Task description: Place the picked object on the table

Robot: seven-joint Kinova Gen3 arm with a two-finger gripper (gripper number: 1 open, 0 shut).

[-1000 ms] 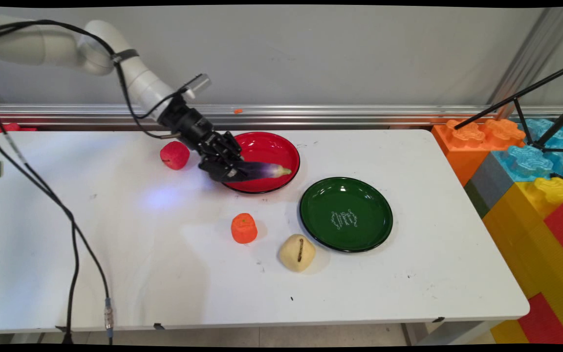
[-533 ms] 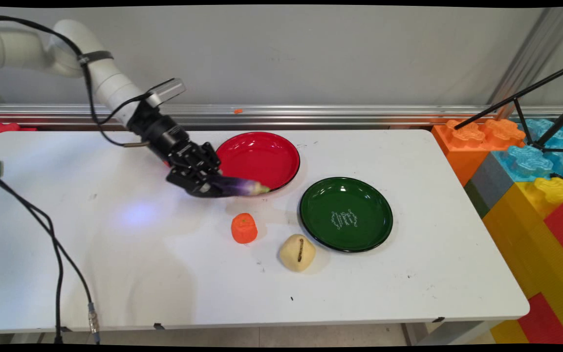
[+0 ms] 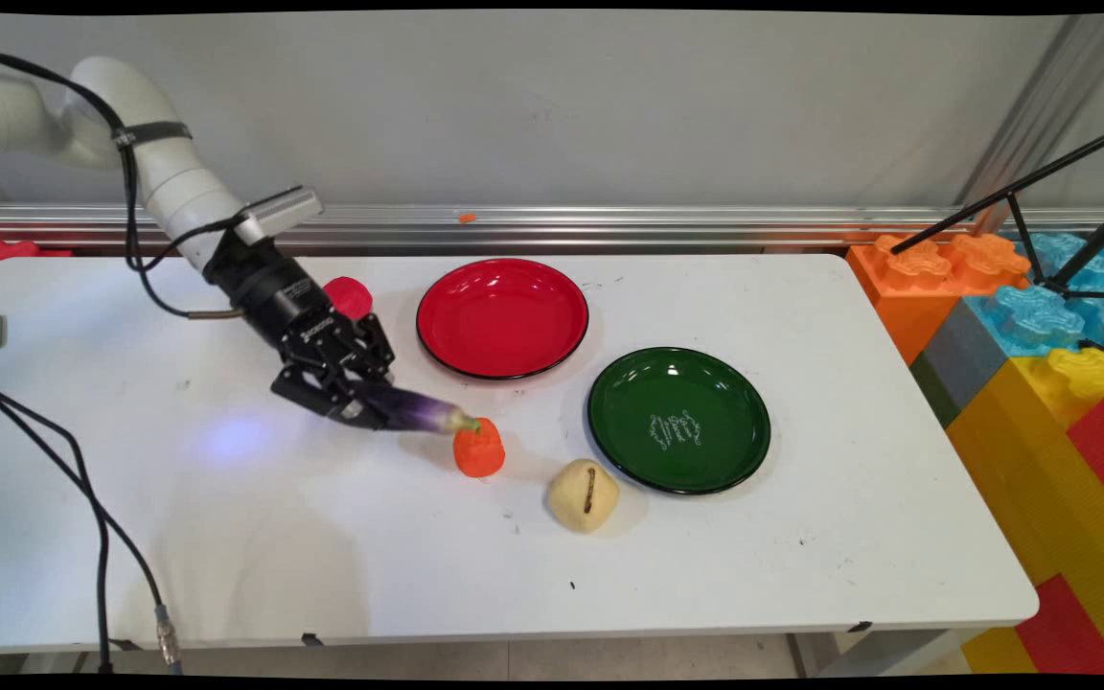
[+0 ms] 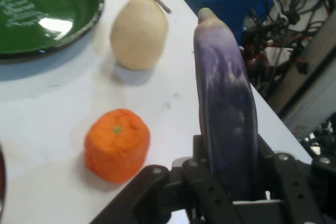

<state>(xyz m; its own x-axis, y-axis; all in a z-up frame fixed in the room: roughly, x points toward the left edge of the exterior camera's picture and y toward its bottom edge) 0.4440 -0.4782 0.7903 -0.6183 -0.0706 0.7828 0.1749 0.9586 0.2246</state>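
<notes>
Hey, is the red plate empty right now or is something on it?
Empty. The red plate shows only its bare glossy inside; the eggplant is off it, held in the gripper beside the orange.

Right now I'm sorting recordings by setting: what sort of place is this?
Probably a robotics lab: toy foods such as the eggplant in the gripper, giant toy bricks beside the white table, and a tripod.

A white table (image 3: 801, 594) stands against a plain grey wall (image 3: 609, 105) with an aluminium rail (image 3: 667, 222) along its base, and big coloured building blocks (image 3: 1041, 364) are stacked at the right.
</notes>
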